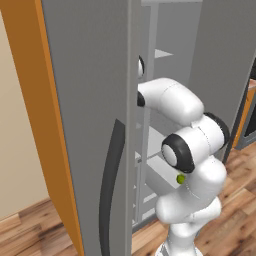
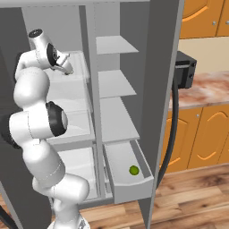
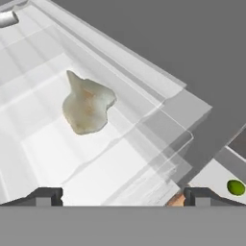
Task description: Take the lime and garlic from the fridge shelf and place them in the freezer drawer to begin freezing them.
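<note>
Nearest, fingers [image 3: 122, 197] spread wide and empty above the ribbed fridge shelf [image 3: 43, 149]; beyond them, garlic [image 3: 86, 106] lying on that shelf, untouched; farther below, lime [image 2: 133, 170] resting inside the pulled-out freezer drawer [image 2: 134, 187] at the fridge's lower right.

A wood plank floor [image 2: 192, 197] lies under me. At my 9 o'clock stands a beige wall [image 1: 15, 150] edged by an orange panel [image 1: 45, 125]. At my 3 o'clock, orange cabinets [image 2: 201, 134] carry a marbled surface [image 2: 210, 89], with more cabinets [image 2: 201, 18] above. The open grey fridge fronts me.
</note>
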Robot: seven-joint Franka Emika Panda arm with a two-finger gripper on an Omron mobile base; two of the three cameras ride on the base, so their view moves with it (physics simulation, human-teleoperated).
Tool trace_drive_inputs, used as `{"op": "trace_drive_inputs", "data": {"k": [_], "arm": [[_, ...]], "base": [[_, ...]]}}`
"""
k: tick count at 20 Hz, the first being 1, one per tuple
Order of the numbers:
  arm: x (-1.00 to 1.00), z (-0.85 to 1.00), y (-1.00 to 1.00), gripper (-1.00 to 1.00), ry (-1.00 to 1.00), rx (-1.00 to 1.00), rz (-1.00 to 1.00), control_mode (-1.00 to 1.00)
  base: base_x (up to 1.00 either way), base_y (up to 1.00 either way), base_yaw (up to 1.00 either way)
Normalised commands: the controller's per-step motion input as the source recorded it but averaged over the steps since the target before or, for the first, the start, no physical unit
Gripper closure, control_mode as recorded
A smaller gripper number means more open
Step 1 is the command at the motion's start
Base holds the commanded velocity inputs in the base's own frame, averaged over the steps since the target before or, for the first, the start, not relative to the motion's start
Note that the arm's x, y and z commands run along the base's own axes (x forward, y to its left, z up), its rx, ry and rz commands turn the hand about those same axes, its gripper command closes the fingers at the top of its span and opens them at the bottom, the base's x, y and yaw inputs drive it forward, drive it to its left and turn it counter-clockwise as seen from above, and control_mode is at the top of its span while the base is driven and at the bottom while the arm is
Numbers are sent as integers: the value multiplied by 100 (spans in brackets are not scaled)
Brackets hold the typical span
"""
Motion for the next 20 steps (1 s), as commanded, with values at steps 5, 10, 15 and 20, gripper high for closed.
{"op": "trace_drive_inputs", "data": {"k": [5,10,15,20], "arm": [[30,-12,2,-100,-1,0,5,-100],[41,-17,5,-100,-4,0,2,-100],[41,-23,16,-100,0,0,0,-100],[41,-17,23,-100,0,0,0,-100]], "base": [[0,0,0],[0,0,0],[0,0,0],[0,0,0]]}}
